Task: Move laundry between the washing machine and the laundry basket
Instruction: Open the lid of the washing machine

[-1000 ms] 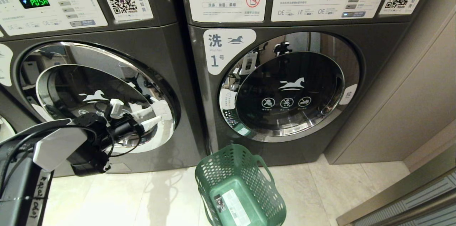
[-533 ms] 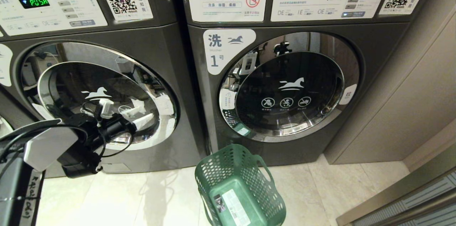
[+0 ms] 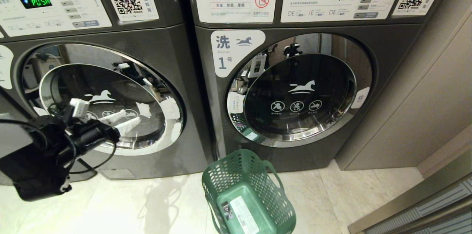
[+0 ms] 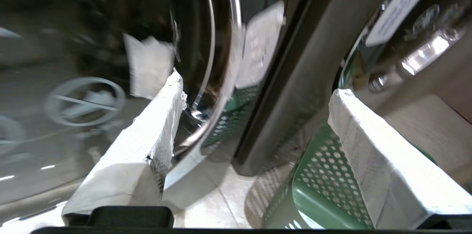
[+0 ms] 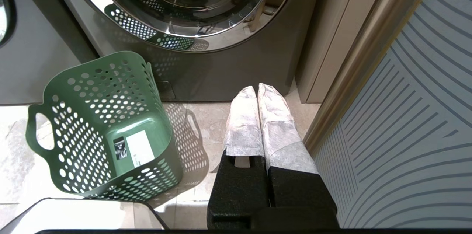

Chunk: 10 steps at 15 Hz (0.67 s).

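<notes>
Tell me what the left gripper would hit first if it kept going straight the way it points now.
Most likely the chrome rim of the left washer's door. The left gripper, open and empty, points along that door toward the green basket; depth is hard to judge.

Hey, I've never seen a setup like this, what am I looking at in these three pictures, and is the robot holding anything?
This is a wheeled robot with two arms in a laundry room. The wide picture comes from a camera on its head; the other two come from cameras on its wrists, looking past the fingers.

In front stand two washing machines: the left washer and the right washer, both doors closed, both displays reading PUSH. A green laundry basket stands on the tiled floor before the right washer, with only a label inside.

The left gripper hangs in front of the left washer's door, its white-wrapped fingers spread apart and holding nothing. The right gripper points down at the floor beside the basket, fingers together, empty.
</notes>
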{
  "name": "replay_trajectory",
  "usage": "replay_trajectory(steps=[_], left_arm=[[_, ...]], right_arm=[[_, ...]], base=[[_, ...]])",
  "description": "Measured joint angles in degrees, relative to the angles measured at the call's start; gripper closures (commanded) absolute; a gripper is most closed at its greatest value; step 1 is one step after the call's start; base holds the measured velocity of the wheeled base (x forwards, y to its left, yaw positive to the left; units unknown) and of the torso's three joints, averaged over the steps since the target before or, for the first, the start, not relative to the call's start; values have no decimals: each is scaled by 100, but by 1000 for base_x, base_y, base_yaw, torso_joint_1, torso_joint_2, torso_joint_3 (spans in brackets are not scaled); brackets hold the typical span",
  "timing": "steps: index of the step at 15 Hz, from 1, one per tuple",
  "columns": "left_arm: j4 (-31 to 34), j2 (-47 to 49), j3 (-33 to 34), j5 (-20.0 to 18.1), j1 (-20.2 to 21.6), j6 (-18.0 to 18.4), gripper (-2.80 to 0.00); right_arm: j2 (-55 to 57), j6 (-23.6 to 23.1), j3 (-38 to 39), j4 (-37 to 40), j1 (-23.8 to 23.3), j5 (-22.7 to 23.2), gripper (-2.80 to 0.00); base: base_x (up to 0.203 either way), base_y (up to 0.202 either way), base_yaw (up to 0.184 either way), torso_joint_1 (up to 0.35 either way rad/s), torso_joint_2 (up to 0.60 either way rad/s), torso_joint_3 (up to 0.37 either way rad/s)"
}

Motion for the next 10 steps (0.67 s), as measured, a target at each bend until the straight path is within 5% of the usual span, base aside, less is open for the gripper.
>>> replay_trajectory(steps=[6, 10], left_arm=[[291, -3041, 1480, 911, 226, -26, -280], [823, -3667, 1851, 989, 145, -210, -280]], right_arm=[[2, 0, 0, 0, 2, 0, 0], [0, 0, 0, 0, -2, -1, 0]], base=[[0, 0, 0, 0, 0, 0], [0, 0, 0, 0, 0, 0]])
